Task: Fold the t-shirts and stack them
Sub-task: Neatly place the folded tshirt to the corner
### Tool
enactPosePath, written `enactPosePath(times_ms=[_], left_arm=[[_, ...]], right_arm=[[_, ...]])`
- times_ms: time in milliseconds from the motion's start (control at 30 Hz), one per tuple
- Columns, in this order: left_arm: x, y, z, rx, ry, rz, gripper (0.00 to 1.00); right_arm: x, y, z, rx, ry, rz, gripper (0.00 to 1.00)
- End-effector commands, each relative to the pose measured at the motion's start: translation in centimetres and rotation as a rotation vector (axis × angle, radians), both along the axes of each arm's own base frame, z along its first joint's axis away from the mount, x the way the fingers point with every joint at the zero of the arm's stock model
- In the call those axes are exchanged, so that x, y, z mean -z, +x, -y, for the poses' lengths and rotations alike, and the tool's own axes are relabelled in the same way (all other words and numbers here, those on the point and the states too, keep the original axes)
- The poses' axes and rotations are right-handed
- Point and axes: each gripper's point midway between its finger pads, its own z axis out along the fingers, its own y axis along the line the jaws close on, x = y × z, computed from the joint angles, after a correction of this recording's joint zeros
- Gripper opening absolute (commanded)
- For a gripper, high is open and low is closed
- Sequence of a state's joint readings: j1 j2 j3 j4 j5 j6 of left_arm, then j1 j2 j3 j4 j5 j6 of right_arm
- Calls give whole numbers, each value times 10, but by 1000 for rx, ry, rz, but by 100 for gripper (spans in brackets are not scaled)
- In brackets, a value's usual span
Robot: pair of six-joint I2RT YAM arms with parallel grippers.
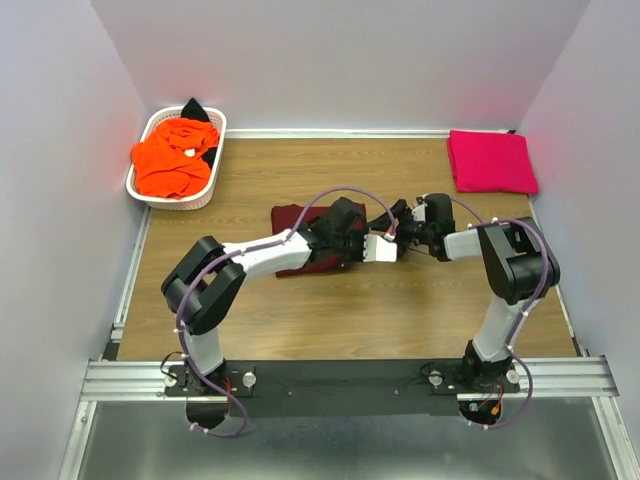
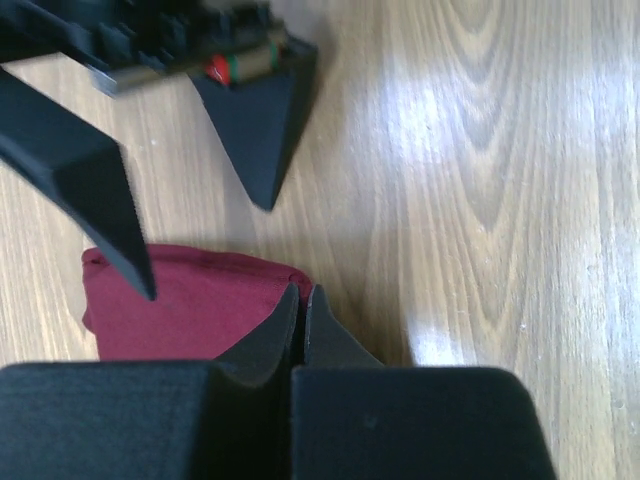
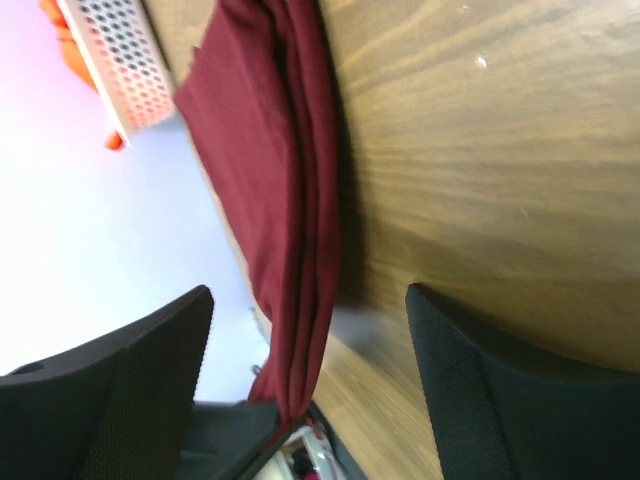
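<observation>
A dark maroon t-shirt (image 1: 292, 222) lies folded mid-table, partly under my left arm. My left gripper (image 1: 375, 245) is shut, its fingertips (image 2: 300, 298) pinching the shirt's near corner (image 2: 190, 300). In the right wrist view the maroon shirt (image 3: 270, 170) hangs as a folded strip, its lower end in the left gripper. My right gripper (image 1: 400, 218) is open and holds nothing, its fingers either side of that strip (image 3: 310, 295); it also shows in the left wrist view (image 2: 207, 250). A bright pink folded t-shirt (image 1: 490, 160) lies at the back right.
A white lattice basket (image 1: 150, 190) stands at the back left and holds a crumpled orange t-shirt (image 1: 170, 160) and a black one (image 1: 195, 108). Its wall shows in the right wrist view (image 3: 115, 60). Pale walls close the table on three sides.
</observation>
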State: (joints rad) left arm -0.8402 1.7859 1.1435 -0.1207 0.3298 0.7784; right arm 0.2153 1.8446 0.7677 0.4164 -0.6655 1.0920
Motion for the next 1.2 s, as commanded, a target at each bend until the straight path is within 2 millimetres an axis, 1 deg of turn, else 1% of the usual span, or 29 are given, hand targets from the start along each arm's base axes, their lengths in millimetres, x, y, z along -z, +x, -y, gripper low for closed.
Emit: enactPosePath(times_ms=[0,33,67,267,300,333,433,533,667,767,833,933,967,1000,1033,1067,1100,1133,1167], left_arm=[[-28,-1,15,17,-90,-48,0],[-26,0,15,14,-89,-55,0],[-30,2,17,11,-99,-54,0],[-35,6,21,7,-118,-73,0],[-35,6,22,6,-122,-77,0],[-34,6,23,7,-122,-81,0],[-34,6,25,8,-127,-92,0],[-34,6,27,4,-134,-104,0],[-36,7,29,-2,-144,-109,0],[-35,8,32,-8,-150,-122,0],[-35,9,34,-11,-156,-131,0],[-34,11,37,-17,-161,-136,0],[-35,12,37,-19,-163,-134,0],[-35,12,38,-19,-163,-134,0],[-35,12,38,-21,-163,-135,2],[-36,13,37,-26,-165,-139,15],[-35,10,34,-24,-160,-149,25],[-45,9,31,-23,-173,-143,34],[-45,11,23,-36,-174,-156,44]], right_arm=[[-1,17,-10,78,63,40,82],[1,19,-14,86,63,40,80],[4,21,-15,99,63,31,77],[7,35,-22,167,65,42,70],[10,38,-23,184,61,37,67],[10,38,-24,184,64,33,66],[13,46,-24,216,53,39,62],[22,54,-20,261,18,45,57],[27,61,-18,278,1,53,54],[28,65,-18,291,-5,58,47],[32,65,-18,294,-17,56,42],[38,66,-20,292,-32,55,37],[38,67,-20,288,-36,59,27],[39,67,-21,279,-42,61,21],[37,68,-22,270,-47,70,15],[32,71,-23,242,-66,108,9],[36,70,-23,221,-104,101,0],[28,74,-22,199,-135,133,1],[18,83,-22,157,-194,214,0]])
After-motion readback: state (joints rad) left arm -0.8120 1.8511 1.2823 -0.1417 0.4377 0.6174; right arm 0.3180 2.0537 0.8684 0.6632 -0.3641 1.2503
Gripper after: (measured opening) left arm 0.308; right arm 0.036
